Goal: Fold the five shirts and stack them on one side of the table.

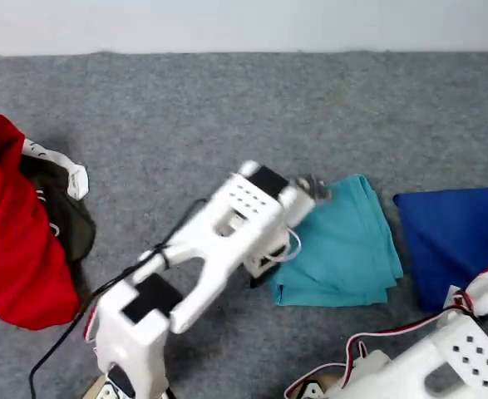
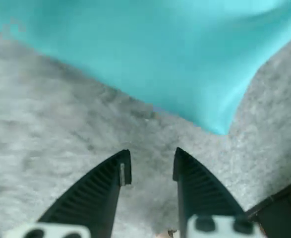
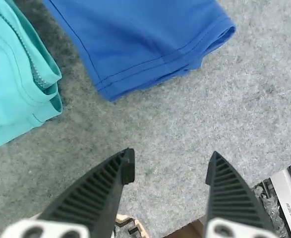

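Left gripper: jaws apart, empty, beside teal shirt | right gripper: apart, empty | teal shirt, blue shirt: folded near tabletop right edge, likely awaiting stacking | red shirt: heaped at left edge

grey felt table. teal shirt just ahead of left claw, blue shirt before right claw, red shirt and dark shirt well away.

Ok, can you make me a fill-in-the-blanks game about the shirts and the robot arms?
The middle shirt, beside the blue shirt, is ____.
The heap is mostly ____.
The left gripper and right gripper are both ____, not shut.
Missing words: teal; red; open.
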Action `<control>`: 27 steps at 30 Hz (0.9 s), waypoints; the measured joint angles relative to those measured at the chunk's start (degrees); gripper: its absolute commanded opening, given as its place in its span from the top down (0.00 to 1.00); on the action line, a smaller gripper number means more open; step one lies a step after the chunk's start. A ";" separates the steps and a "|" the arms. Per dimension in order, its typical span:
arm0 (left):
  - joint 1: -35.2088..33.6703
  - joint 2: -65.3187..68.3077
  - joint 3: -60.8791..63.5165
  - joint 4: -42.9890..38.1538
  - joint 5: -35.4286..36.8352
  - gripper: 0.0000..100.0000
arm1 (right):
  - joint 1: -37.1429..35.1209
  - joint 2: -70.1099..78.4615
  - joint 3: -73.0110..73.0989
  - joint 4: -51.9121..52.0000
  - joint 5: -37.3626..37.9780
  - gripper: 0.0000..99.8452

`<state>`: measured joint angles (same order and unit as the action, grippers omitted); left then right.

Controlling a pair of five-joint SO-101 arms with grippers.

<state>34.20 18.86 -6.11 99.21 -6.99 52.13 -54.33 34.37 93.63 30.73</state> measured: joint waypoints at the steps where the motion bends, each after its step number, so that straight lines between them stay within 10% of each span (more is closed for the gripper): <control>1: -0.53 -2.20 -1.05 0.00 0.00 0.86 | 0.00 0.00 0.00 0.00 0.00 0.75; 27: 6.24 13.01 -2.81 -1.05 -0.62 0.86 | 0.00 0.00 0.00 0.00 0.00 0.75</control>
<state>40.44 31.87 -8.92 98.15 -7.60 52.13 -54.33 34.37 93.63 30.73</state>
